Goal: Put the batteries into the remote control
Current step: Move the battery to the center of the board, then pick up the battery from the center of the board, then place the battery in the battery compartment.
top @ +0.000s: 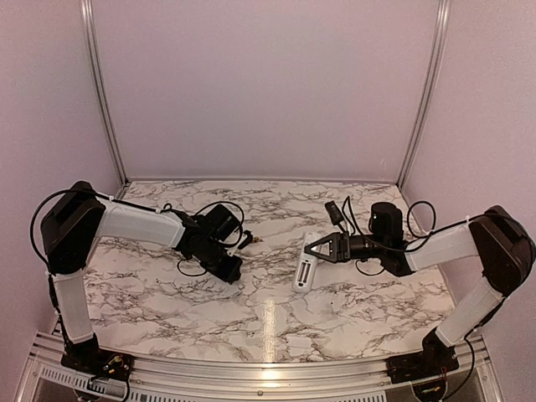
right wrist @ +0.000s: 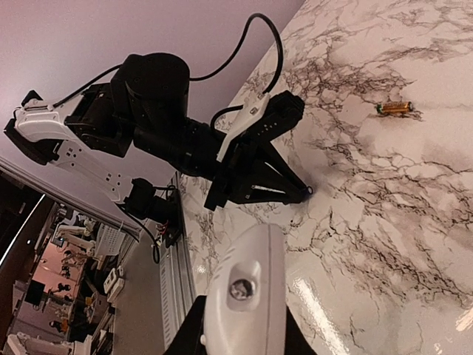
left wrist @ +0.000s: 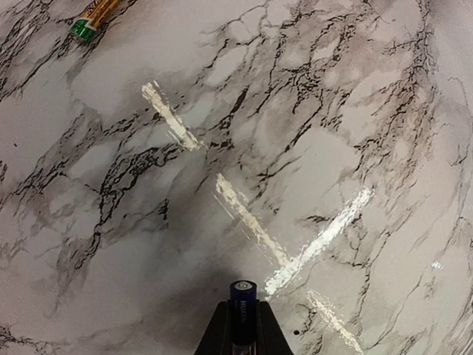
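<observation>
**Left claw (left wrist: 242, 336) pinched a battery (left wrist: 242, 299); right claw (right wrist: 241, 334) clamped the remote control (right wrist: 247, 285)**

The left claw's jaws stood narrow around a dark battery, its end poking out past the fingertips above the marble table (top: 167, 293). The right claw was closed on one end of the white remote control. A second battery (top: 255, 239), golden with a green end, lay loose on the table between the two claws, touching neither

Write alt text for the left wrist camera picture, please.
A dark blue cylindrical battery sits clamped between the left gripper's two black fingers at the bottom edge. Behind it spreads a white marble-patterned table with dark veins, where a second, golden-brown battery with a green end lies at the top left corner.
</observation>
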Tool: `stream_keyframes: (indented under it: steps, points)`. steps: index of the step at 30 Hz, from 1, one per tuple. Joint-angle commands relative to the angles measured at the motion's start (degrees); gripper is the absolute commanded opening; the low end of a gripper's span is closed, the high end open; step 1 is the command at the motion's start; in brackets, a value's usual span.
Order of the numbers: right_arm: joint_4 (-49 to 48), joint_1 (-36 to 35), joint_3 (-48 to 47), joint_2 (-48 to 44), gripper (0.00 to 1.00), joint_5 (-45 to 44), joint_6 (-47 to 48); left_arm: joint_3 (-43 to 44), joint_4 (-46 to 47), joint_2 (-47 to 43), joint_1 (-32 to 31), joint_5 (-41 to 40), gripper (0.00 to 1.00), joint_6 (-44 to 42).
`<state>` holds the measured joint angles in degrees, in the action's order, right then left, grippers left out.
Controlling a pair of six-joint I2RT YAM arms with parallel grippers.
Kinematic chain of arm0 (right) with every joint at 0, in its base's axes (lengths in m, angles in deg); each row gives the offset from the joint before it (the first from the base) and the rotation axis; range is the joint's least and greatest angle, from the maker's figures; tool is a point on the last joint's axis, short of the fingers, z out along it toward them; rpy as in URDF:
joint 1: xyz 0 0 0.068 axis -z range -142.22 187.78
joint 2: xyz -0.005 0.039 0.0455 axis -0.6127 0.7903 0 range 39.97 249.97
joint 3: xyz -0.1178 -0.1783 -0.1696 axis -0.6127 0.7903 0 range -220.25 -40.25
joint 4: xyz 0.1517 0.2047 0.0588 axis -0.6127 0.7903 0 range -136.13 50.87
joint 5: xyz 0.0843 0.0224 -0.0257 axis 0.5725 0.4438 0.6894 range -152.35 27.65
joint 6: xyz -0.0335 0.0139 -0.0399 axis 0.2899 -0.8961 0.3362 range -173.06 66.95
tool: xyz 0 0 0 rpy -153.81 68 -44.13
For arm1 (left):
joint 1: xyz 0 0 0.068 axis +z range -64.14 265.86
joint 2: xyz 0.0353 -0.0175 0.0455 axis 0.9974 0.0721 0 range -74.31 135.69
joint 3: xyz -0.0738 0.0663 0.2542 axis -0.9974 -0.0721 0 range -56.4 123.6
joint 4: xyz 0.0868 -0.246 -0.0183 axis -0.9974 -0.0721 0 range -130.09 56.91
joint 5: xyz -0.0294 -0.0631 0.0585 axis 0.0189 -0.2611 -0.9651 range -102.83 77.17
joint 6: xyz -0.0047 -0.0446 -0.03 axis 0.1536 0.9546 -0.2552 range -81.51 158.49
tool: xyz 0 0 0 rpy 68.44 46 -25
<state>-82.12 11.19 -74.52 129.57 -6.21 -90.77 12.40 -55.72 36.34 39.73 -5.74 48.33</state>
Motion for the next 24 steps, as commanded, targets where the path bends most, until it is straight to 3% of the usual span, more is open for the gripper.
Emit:
stream_keyframes:
  steps: [1, 14, 18, 24]
  points:
    - [-11.58, 0.22, 1.62, -0.32, 0.00, -1.18, -2.71, -1.95, 4.98, -1.67, -1.52, 1.68, 0.00, 1.64]
    - [-30.92, -0.15, 7.22, 3.94, 0.00, -7.00, -13.28, -6.86, 17.74, -12.89, -1.75, 7.84, 0.00, 7.26]
    - [-39.53, -2.02, 7.55, 7.40, 0.00, -9.10, -18.15, -10.03, 27.17, -18.18, -3.49, 9.09, 0.00, 9.83]
    - [-46.02, -5.13, 5.46, 11.16, 0.00, -12.79, -23.15, -14.52, 38.37, -23.05, -8.21, 2.82, 0.00, 9.59]
